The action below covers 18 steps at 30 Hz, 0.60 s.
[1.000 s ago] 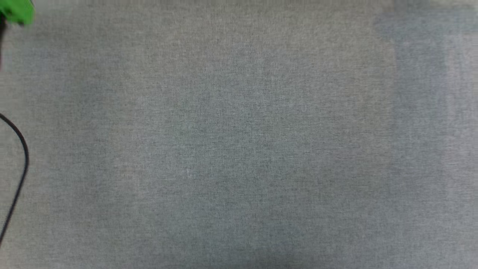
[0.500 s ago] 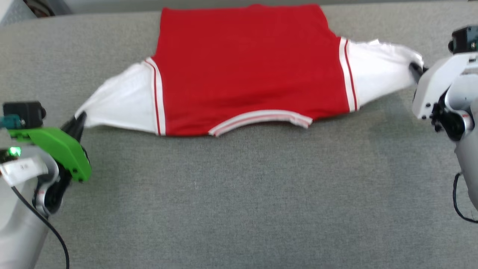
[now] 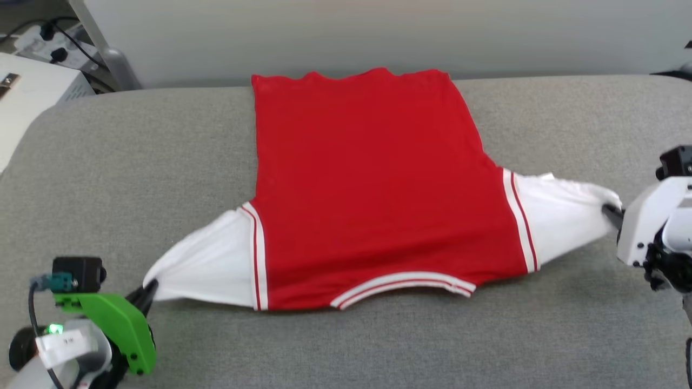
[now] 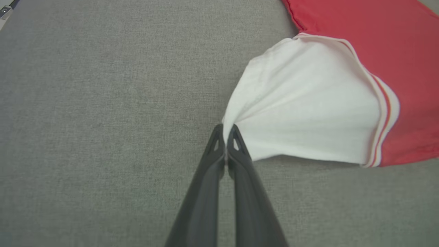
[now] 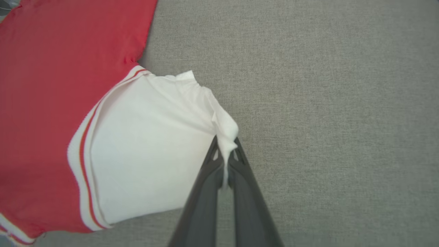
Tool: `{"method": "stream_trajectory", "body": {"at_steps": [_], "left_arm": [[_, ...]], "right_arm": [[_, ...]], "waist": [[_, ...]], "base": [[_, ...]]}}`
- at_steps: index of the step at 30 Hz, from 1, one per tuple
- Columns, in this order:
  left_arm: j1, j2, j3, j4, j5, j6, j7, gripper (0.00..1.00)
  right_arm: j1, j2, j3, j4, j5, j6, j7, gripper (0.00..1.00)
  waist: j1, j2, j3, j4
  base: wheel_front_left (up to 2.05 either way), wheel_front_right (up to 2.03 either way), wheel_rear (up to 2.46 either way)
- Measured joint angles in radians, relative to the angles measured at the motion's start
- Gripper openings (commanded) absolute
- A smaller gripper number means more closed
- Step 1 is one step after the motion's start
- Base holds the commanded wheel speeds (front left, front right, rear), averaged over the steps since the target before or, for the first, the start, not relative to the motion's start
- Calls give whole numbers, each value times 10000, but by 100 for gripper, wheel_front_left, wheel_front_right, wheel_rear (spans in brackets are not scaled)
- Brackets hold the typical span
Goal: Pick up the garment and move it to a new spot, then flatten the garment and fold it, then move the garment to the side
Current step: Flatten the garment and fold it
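Now the left end effector [image 3: 145,290] is clamped shut on the tip of a white sleeve [image 3: 208,270], which fans out just ahead of it. Between the two end effectors the garment [image 3: 373,183] lies spread on the grey tabletop [image 3: 135,162], collar toward the robot. The right end effector [image 3: 611,212] is closed, pinching the other sleeve [image 3: 562,221]. The opposed pull likely keeps the fabric taut for flattening.
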Motion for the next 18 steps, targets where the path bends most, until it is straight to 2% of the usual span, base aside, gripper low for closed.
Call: {"method": "stream_trajectory", "body": {"at_steps": [10,18], "left_arm": [[2429,414,-94,-1741,-598,719,253,0],[2854,460,-222,-2706,-612,972,307,0]], "right_arm": [[2564,-642,-591,-2140,640,0,1459,0],[4213,-485,-1875,-3509,460,-2,2554,0]], "waist": [[0,0,-617,189],[0,0,-564,362]], "base": [[0,0,0],[0,0,0]]}}
